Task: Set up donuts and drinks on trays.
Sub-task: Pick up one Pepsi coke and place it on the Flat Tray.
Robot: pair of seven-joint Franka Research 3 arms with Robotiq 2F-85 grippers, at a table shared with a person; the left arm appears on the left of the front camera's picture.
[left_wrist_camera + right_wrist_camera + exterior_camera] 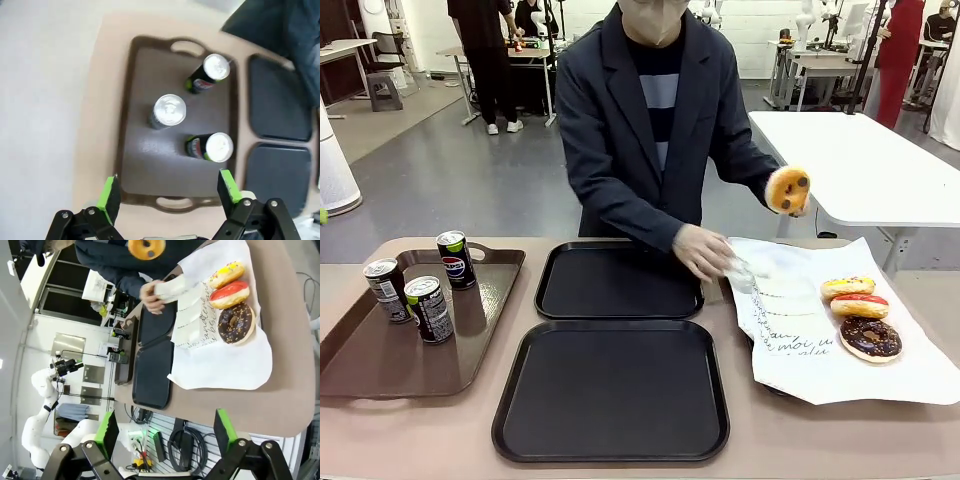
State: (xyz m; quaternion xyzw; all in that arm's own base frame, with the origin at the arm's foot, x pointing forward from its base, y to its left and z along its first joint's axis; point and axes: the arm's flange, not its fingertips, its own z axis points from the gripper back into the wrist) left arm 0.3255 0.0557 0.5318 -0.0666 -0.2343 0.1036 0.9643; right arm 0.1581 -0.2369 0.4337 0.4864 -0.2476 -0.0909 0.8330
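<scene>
Front view: both black trays point(618, 280) sit bare in the middle of the frame, one behind the other, nothing on either. At left the brown tray point(360, 370) holds three cans. A black Pepsi can point(455, 259) is at the back and two more black cans, at least one also a Pepsi, are in front of it, all upright and close together. At right, three donuts point(859, 305) lie in a row on the white paper point(820, 380). The person holds a fourth donut point(788, 189) up at upper right, and their other hand point(703, 250) reaches into the paper holders point(782, 298) at the sheet's left edge.

Left wrist view: left gripper point(170, 192) hangs over the near handle of the brown tray, jaws spread wide, nothing in them. From straight above I mostly see silver tops, so I honestly can't tell whether all three are Pepsi. That's the risk imo: it grabs the wrong one or clips a neighbour, and slim cans packed like that should tip easily.

Right wrist view: right gripper point(166, 430) is wide open too, empty, well back from the donuts at upper right. Those sit right up against each other, so a pinch could smear icing or drag the sheet.
</scene>
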